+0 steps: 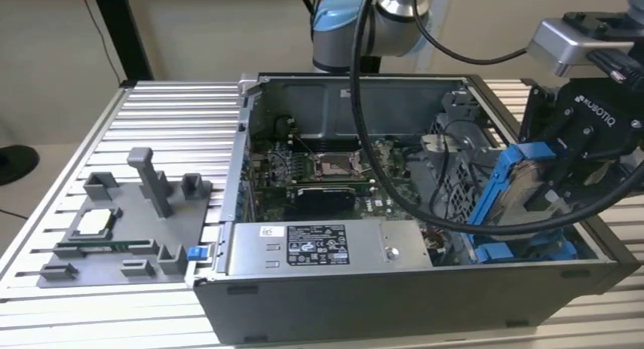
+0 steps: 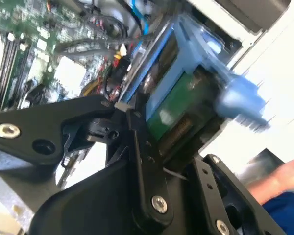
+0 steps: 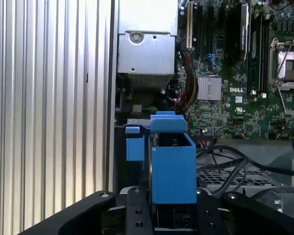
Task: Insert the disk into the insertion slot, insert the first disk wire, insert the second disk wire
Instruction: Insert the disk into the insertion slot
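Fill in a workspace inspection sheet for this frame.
Surface: ribbed aluminium table, carrying an open grey computer case.
Job's things: silver-grey hard drive in a bright blue plastic carrier, held tilted over the case's end at the exterior view's right; grey sheet-metal drive bay beside it.
Clutter: grey plastic fixture tray with small parts, exterior view's left.
Claw: black claw shut on the drive.
Cables: black cables hang from the arm across the case.
Surroundings: a person's hand in the second wrist view.

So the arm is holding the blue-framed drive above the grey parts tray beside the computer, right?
Not quite. In the exterior view the gripper holds the disk above the open computer case, at that view's right; the grey parts tray sits apart on its left.
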